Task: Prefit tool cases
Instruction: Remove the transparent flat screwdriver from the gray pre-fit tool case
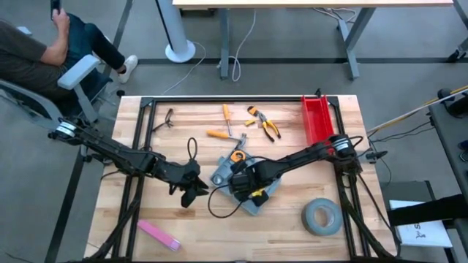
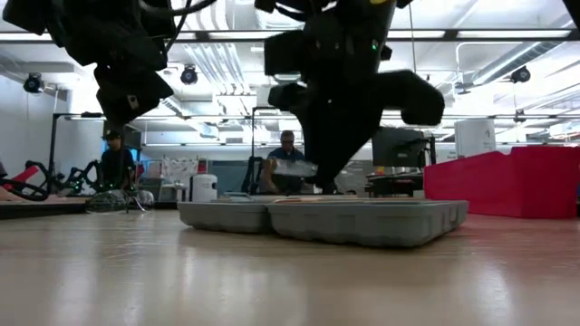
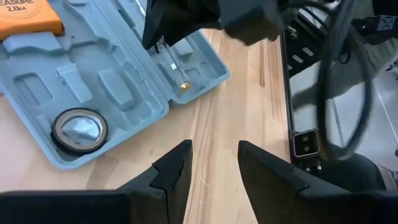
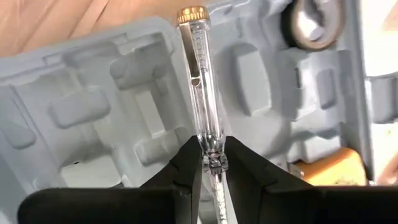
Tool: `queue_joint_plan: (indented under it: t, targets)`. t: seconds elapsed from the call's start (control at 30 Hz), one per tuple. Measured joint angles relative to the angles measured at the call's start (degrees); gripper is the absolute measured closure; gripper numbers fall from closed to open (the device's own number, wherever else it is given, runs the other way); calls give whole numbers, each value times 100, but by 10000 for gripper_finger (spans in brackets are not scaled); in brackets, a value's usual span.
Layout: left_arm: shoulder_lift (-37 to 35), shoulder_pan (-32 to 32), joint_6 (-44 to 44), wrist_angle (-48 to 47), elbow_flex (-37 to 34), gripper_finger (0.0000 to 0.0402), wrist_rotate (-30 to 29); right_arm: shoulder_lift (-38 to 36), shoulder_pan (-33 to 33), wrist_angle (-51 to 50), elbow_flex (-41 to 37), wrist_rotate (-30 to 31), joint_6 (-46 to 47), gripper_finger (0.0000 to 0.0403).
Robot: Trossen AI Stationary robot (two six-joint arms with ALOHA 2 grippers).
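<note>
Now, writing: an orange tape measure in the case reads "2.0m" under a cut-off word; nothing else can be read.
Case: the blue-grey case lies open and flat mid-desk, both halves up, moulded recesses showing.
Case contents: the left wrist view shows a small tape roll seated in a round recess, with the tape measure at the far end.
Right pincer: the right pincer is clamped on a clear tester pen with a brass cap, held over the recesses of one case half.
Right arm: it reaches from the desk's right edge in toward the middle, wrist bent down over the case.
Left pincer: the left pincer stands apart, gripping nothing, above bare wood just beside the case.
Left arm: it stretches from the left edge toward the middle, its wrist near the case's left side.
Low view: the case sits level on the desk, with the right arm dark above it; people sit in the room behind.
High view only: pliers, an orange-handled screwdriver, an orange-handled hammer, a red bin, a grey tape roll and a pink block lie about the desk; a seated person is at the far left corner.
</note>
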Motion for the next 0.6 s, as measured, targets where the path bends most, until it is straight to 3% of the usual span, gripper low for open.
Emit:
queue_joint_plan:
  t: [0.6]
  targets:
    - [0,-1,12,3,2,264,-2,-765,-230,-176,10,46,320,359]
